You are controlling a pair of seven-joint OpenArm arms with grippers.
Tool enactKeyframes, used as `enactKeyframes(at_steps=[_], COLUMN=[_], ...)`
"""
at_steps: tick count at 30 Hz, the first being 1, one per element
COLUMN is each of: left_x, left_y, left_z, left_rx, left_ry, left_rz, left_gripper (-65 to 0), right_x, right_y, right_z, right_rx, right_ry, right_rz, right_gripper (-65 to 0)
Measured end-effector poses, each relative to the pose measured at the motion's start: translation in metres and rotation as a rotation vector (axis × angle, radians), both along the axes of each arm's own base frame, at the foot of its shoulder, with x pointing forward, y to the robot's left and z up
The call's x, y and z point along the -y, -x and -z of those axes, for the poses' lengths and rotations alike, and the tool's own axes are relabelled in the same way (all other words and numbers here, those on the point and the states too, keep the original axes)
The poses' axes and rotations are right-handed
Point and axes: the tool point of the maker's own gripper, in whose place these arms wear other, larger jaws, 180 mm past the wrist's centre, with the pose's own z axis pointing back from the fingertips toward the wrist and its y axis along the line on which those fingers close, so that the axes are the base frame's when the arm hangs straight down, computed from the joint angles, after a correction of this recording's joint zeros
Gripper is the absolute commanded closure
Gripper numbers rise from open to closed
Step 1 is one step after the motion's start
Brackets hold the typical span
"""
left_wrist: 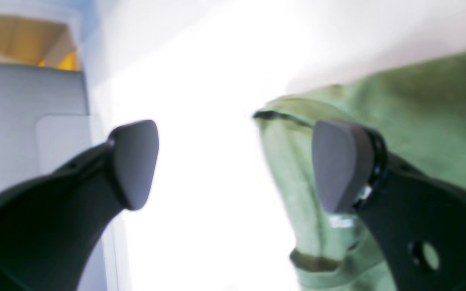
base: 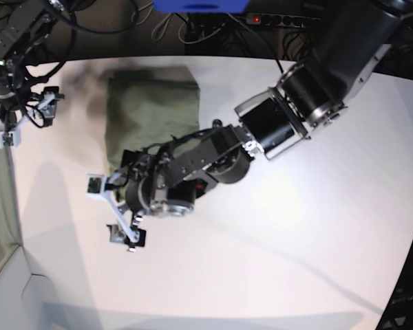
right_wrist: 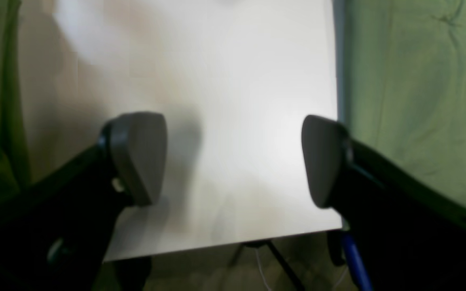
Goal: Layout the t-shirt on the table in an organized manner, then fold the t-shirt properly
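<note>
White tabletop, matte, curved far edge: the table (base: pixel 275 247) fills most of the base view, with dark floor and cables beyond it at 12 o'clock.

Item 1: the t-shirt (base: pixel 151 113), olive green, folded into a compact rectangle, lying flat on the table toward 10 o'clock from the table's middle. Its lower end is partly covered by the left arm's wrist. In the left wrist view the shirt (left_wrist: pixel 419 121) occupies the 3 o'clock side, with a folded edge and a darker ribbed band near 5 o'clock; a small pale patch shows just beside the inner finger. That view is blurred, so finer detail cannot be told.

Item 2: the left gripper (base: pixel 115 211), reaching in from 1 o'clock across the table and ending just beyond the shirt's lower edge, toward 7 o'clock from the shirt. Jaws spread wide, nothing held; in the left wrist view bright bare table and the shirt's folded edge show between the 2 grey fingertips (left_wrist: pixel 136 161). One fingertip stands in front of the cloth, but whether it touches cannot be told.

Item 3: the right gripper (base: pixel 24 117), at the table's 9 o'clock edge, well apart from the shirt. Jaws released and wide, empty; the right wrist view shows bare table (right_wrist: pixel 225 121) between the 2 pads (right_wrist: pixel 140 153).

Item 4: pale green cloth (right_wrist: pixel 411 101), hanging beyond the table's edge at 3 o'clock in the right wrist view.
</note>
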Motion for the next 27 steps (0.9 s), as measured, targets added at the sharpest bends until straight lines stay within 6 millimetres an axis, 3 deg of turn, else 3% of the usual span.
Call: enactKeyframes(at_steps=[4,8,12,15,17,20,22,25,27], left_x=[-0.015,-0.053,-0.136,-0.22,-0.265,-0.305,-0.323,-0.371,-0.403], left_y=[-0.019,-0.038,-0.064,-0.074,-0.062,-0.034,-0.018,0.005,0.022], left_z=[-0.021,-0.024,-0.027,-0.024,-0.016,0.005,0.006,0.001,0.004], left_rx=[0.016,0.027,-0.003,0.005,0.0,-0.045,-0.053,-0.023,-0.025], left_ry=[0.062,0.066,0.117,0.139,0.154,0.155,0.192,0.181,0.16], left_rz=[-0.061,-0.165,-0.42,-0.638,-0.745,-0.847,-0.898,-1.033,-1.13], left_gripper=[-57.3,-57.2,-56.6,-47.7,-36.3,-17.4,-7.0,0.0,0.0], right_x=[-0.001,-0.01,-0.051,-0.09,-0.116,-0.162,-0.189,-0.211,-0.224], right_y=[0.004,0.001,-0.015,-0.028,-0.036,-0.038,-0.031,-0.023,-0.015], right_z=[0.003,0.005,0.002,0.005,0.004,0.008,0.011,0.017,0.02], right_rx=[-0.029,-0.038,0.003,0.008,0.022,0.017,0.0,-0.03,-0.039], right_ry=[-0.005,-0.006,-0.05,-0.099,-0.128,-0.183,-0.212,-0.224,-0.239], right_rz=[0.003,-0.027,-0.113,-0.207,-0.274,-0.377,-0.454,-0.527,-0.563], right_gripper=[-53.5,-53.5,-53.4,-53.4,-53.4,-53.3,-53.3,-53.3,-53.3])
